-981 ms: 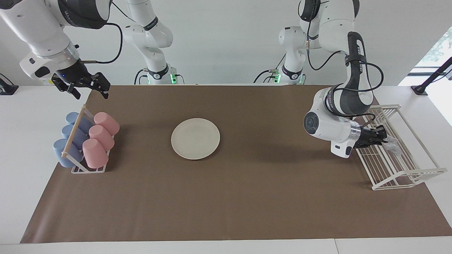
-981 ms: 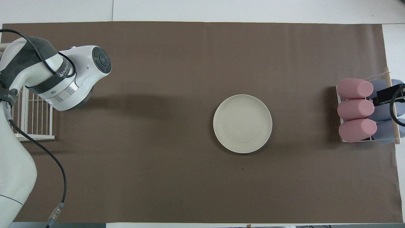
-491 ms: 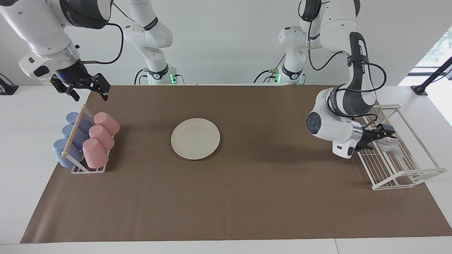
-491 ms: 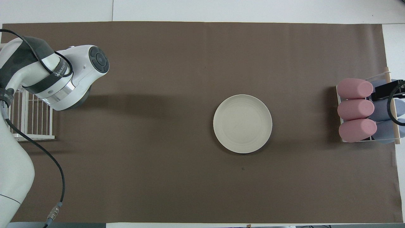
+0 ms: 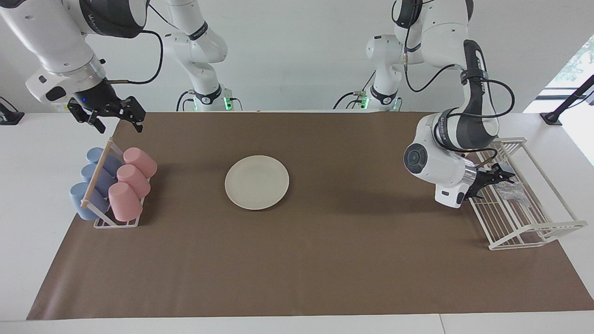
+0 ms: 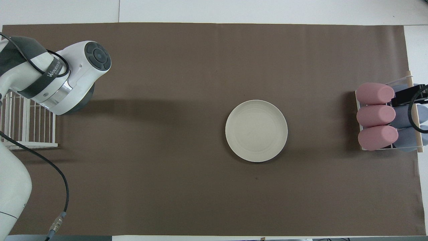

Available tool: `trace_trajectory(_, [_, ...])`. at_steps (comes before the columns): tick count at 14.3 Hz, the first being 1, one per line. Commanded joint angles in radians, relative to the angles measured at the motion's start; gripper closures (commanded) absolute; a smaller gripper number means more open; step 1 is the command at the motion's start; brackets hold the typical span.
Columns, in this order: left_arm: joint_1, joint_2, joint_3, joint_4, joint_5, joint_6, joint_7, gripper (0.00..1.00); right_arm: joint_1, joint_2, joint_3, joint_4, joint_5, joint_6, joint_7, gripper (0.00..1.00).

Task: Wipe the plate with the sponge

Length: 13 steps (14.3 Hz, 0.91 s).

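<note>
The cream-white plate (image 5: 256, 182) (image 6: 256, 131) lies bare on the brown mat, midway between the arms. The silvery sponge (image 5: 510, 192) rests on the floor of the white wire rack (image 5: 538, 234) at the left arm's end of the table. My left gripper (image 5: 495, 180) hangs open over that rack, beside the sponge, and nothing sits between its fingers. In the overhead view the left arm's wrist hides both its gripper and the sponge. My right gripper (image 5: 118, 121) waits open in the air over the cup holder.
A wood-and-wire holder (image 5: 98, 183) (image 6: 414, 110) with pink and blue cups lying on their sides stands at the right arm's end. The wire rack (image 6: 30, 129) sits at the mat's edge under the left arm.
My left gripper has opened and let go of the sponge, which now lies in the wire rack, and has drawn back a little. The right arm has barely moved.
</note>
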<state>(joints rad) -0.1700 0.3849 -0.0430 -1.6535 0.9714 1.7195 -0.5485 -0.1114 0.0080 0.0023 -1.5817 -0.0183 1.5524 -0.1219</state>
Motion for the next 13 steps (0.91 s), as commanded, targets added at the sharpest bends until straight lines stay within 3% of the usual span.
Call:
trace_trajectory(1, [0.049, -0.081, -0.011, 0.027, -0.202, 0.054, 0.082, 0.00, 0.002, -0.017, 0.005, -0.021, 0.003, 0.008, -0.025, 0.00])
trace_trajectory(4, [0.052, -0.109, 0.002, 0.122, -0.495, 0.042, 0.136, 0.00, 0.004, -0.016, 0.004, -0.020, 0.003, 0.008, -0.024, 0.00])
trace_trajectory(6, [0.067, -0.147, 0.002, 0.135, -0.642, 0.040, 0.136, 0.00, 0.004, -0.016, 0.004, -0.020, 0.003, 0.008, -0.022, 0.00])
trace_trajectory(10, [0.093, -0.265, 0.002, 0.129, -0.850, -0.061, 0.243, 0.00, 0.006, -0.016, 0.005, -0.018, 0.003, 0.009, -0.018, 0.00])
trace_trajectory(13, [0.093, -0.331, 0.002, 0.127, -0.901, -0.170, 0.275, 0.00, 0.006, -0.016, 0.005, -0.018, 0.003, 0.011, -0.018, 0.00])
